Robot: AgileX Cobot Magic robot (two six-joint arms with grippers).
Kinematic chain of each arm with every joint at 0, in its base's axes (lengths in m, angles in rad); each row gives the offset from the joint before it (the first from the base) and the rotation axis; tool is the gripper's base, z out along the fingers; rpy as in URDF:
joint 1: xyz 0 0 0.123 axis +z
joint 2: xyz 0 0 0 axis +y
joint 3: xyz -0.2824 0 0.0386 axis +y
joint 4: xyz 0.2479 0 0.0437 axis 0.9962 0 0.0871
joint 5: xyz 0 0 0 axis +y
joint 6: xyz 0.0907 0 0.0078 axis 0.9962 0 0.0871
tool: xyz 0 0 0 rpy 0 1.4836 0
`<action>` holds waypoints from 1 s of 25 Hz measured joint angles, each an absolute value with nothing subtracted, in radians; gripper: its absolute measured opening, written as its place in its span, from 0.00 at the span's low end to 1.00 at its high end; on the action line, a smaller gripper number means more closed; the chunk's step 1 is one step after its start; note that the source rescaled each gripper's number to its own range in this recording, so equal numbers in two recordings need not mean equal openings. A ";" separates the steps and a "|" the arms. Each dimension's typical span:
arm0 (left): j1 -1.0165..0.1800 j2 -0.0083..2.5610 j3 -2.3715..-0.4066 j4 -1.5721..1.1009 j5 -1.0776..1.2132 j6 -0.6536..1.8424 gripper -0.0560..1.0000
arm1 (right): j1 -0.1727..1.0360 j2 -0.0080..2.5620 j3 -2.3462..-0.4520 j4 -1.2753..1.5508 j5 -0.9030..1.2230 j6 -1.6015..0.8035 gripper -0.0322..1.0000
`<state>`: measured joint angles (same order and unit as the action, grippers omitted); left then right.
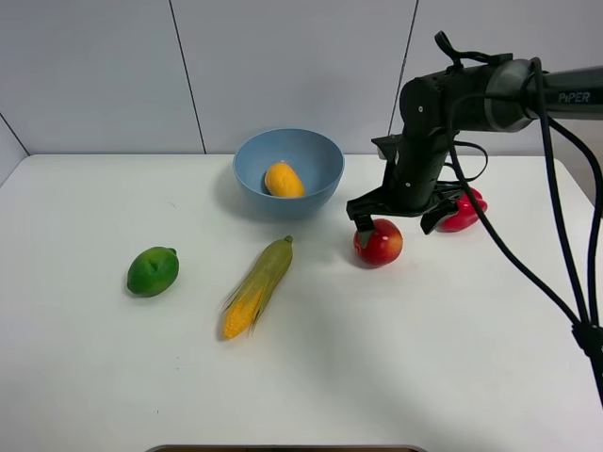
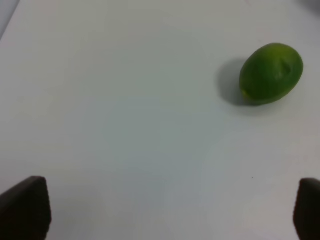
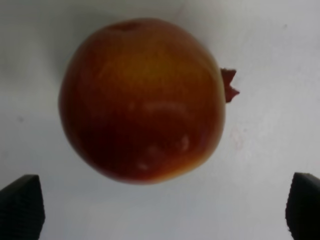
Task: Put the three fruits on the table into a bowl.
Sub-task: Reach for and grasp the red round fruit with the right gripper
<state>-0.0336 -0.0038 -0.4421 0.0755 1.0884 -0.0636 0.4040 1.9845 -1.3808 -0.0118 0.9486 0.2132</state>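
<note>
A yellow-orange mango (image 1: 284, 180) lies inside the light-blue bowl (image 1: 316, 149) at the back middle of the white table (image 1: 424, 358). The red pomegranate (image 1: 379, 245) (image 3: 142, 100) sits on the table right of the bowl. My right gripper (image 1: 398, 224) (image 3: 162, 212) hovers just above it, open, its fingers (image 3: 20, 205) wide on either side without touching. The green lime (image 1: 153, 271) (image 2: 271, 73) rests on the table at the left. Only the left wrist view shows my left gripper (image 2: 165, 215), which is open and empty, with the lime some way ahead of it.
A husked corn cob (image 1: 257, 285) lies between the lime and the pomegranate, in front of the bowl. A red bell pepper (image 1: 464, 213) sits just behind and right of the right gripper, partly hidden by the arm.
</note>
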 joint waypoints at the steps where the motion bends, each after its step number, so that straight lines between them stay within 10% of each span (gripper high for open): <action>1: -0.034 -0.004 -0.442 0.076 1.088 -0.064 1.00 | 0.403 1.985 -1.380 -0.013 0.933 0.208 0.97; 25: -0.034 -0.004 -0.442 0.076 1.088 -0.064 1.00 | 0.403 2.081 -1.379 0.006 0.840 0.155 0.97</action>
